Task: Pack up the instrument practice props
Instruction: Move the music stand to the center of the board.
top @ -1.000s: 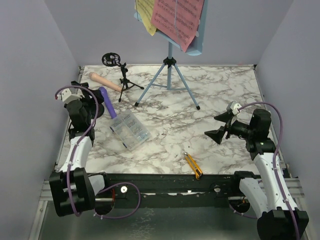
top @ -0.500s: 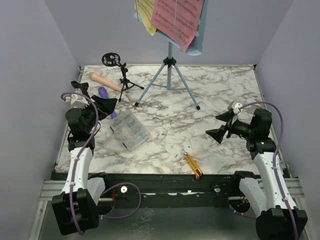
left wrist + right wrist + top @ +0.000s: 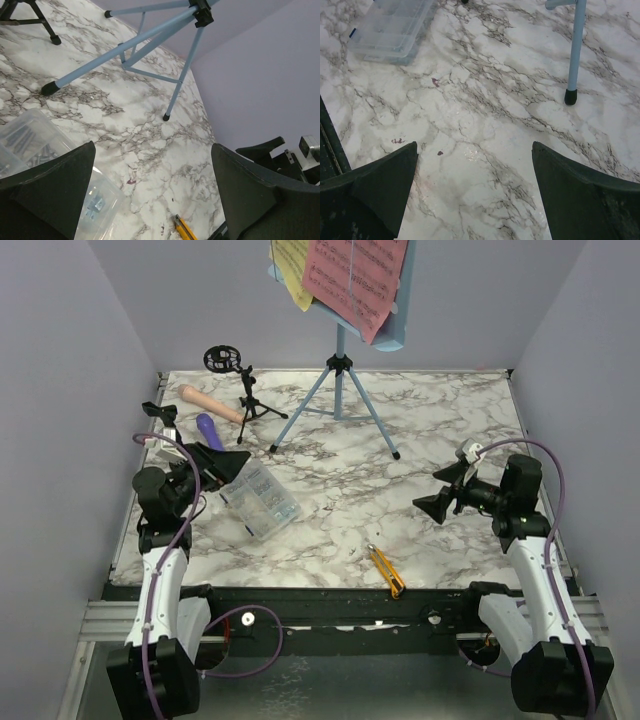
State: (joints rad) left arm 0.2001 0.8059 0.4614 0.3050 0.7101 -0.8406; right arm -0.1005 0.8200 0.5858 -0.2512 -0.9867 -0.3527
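Note:
The light-blue music rack stands on its tripod at the back middle, with a pink page and a yellow page on it. Its legs show in the left wrist view and the right wrist view. A beige microphone and a purple microphone lie at the back left. One black mic mount sits on a small black tripod, another lies by the left edge. My left gripper is open and empty beside the clear box. My right gripper is open and empty above bare marble.
A clear plastic box of small parts lies left of centre. A yellow-and-black utility knife lies near the front edge. Purple walls close in the table on three sides.
My left gripper has swung from left of the purple microphone round to the right and now points across the clear box, so the purple microphone's lower end is hidden. The right arm has barely moved.

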